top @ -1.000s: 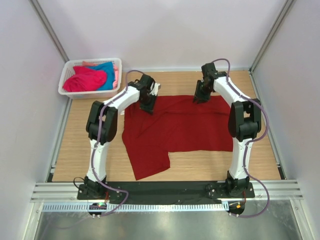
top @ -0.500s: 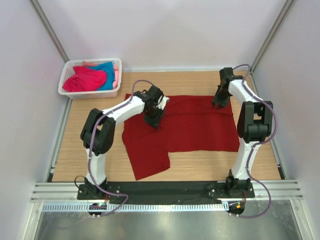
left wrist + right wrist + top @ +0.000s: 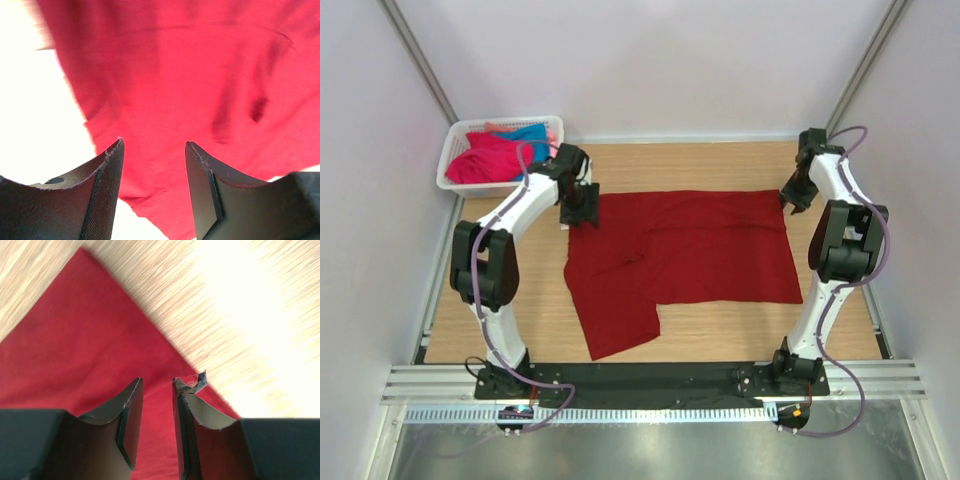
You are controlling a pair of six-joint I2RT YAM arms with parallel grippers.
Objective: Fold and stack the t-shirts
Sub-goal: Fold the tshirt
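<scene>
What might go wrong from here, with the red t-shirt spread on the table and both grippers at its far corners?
1. The dark red t-shirt is wrinkled near its left side; folding now may set creases.
2. The right gripper sits at the very corner, jaws barely apart, and may miss the thin cloth.
3. The left gripper, open, is close to the white basket and might bump it.

Evenly lit top view, wrist views overexposed, streaked with motion blur
</scene>
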